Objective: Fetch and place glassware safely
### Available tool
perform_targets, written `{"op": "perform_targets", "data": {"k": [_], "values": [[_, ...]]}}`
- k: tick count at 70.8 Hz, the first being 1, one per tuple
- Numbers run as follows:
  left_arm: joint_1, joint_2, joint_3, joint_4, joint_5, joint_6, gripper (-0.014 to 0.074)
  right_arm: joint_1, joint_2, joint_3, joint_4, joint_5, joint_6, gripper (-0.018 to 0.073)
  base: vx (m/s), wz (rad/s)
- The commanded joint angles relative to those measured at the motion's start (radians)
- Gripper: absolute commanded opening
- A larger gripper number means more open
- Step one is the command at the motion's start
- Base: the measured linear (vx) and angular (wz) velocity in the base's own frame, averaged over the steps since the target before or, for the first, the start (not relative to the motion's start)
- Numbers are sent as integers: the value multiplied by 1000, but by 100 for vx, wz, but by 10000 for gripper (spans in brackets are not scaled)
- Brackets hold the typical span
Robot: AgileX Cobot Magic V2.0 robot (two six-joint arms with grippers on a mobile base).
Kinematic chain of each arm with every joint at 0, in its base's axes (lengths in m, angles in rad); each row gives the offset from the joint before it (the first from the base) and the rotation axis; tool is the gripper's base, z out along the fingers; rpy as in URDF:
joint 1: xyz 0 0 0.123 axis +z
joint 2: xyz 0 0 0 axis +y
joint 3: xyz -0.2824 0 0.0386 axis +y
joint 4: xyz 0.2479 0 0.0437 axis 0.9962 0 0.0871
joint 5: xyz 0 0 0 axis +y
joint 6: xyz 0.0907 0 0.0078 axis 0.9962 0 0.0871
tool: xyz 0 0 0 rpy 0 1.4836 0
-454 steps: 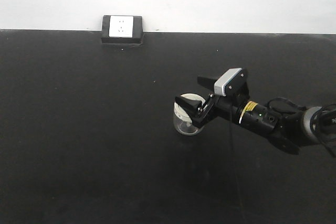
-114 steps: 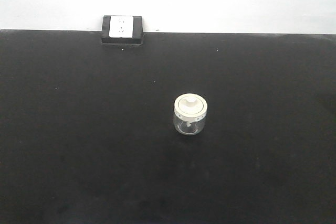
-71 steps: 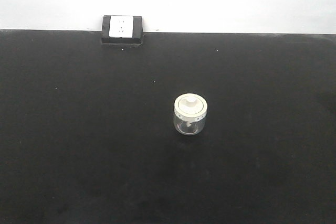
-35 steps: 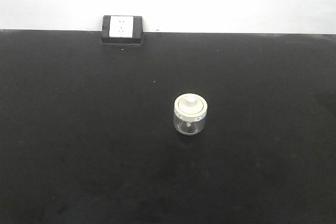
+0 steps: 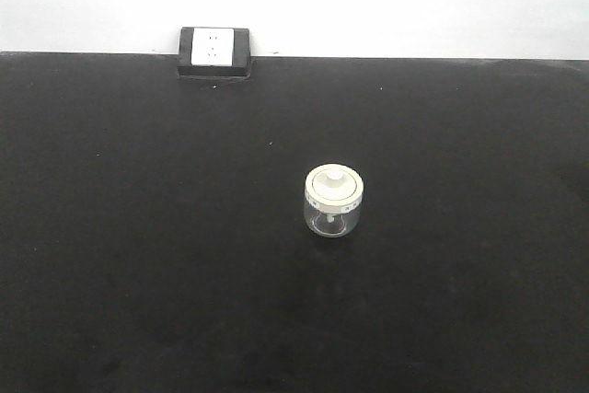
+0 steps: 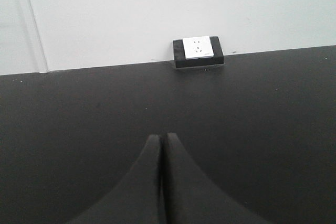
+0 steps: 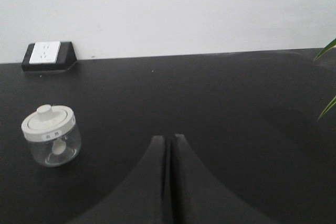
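Gone from the front view is the right arm that was clamped around the glass jar [image 5: 333, 201] several seconds back; over the last moments nothing has shifted. The jar stands upright and alone on the black table [image 5: 138, 255], a little right of centre, its cream lid [image 5: 334, 183] seated, well apart from the power socket [image 5: 214, 49] at the far edge. No arm shows in this view.

From the left wrist, the left gripper [image 6: 163, 139] has its jaws pressed together with nothing between them. It faces the socket [image 6: 198, 48] and the wall; the jar is out of sight.

From the right wrist, the right gripper [image 7: 169, 139] is likewise closed and empty. The jar [image 7: 52, 136] sits ahead and to its left, apart from the tips, its axis vertical. A plant leaf [image 7: 326, 48] pokes in at the right edge.

Judging by this, the jar is already set down safely; should it need another grasp, the right arm looks the better placed.
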State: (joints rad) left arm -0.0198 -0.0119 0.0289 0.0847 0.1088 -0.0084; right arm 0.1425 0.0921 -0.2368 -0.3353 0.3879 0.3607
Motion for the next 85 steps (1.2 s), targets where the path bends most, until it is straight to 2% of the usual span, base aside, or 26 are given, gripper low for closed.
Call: {"op": "perform_targets", "data": {"k": [1, 15, 20, 25, 45, 55, 72, 85], "values": [[-7, -13, 28, -8, -82, -4, -7, -51, 21, -30, 85, -72, -114, -3, 0, 0], [-7, -13, 28, -8, -82, -4, -7, -188, 21, -15, 280, -87, -265, -3, 0, 0], [-7, -13, 28, -8, -82, -4, -7, -214, 21, 19, 354, -119, -317, -3, 0, 0], [-7, -13, 28, -8, -82, -4, -7, -220, 17, 53, 387, -141, -331, -3, 0, 0], [-7, -13, 28, -8, -82, -4, -7, -218, -113, 132, 352, -162, -329, -3, 0, 0], [-7, -13, 28, -8, -82, -4, -7, -217, -114, 163, 350, -198, -313, -3, 0, 0], [-7, -13, 28, -8, -82, -4, -7, -210, -115, 286, 343, -428, -262, -3, 0, 0], [-7, -12, 28, -8, -82, -4, -7, -157, -114, 283, 239, -438, -262, -3, 0, 0]]}}
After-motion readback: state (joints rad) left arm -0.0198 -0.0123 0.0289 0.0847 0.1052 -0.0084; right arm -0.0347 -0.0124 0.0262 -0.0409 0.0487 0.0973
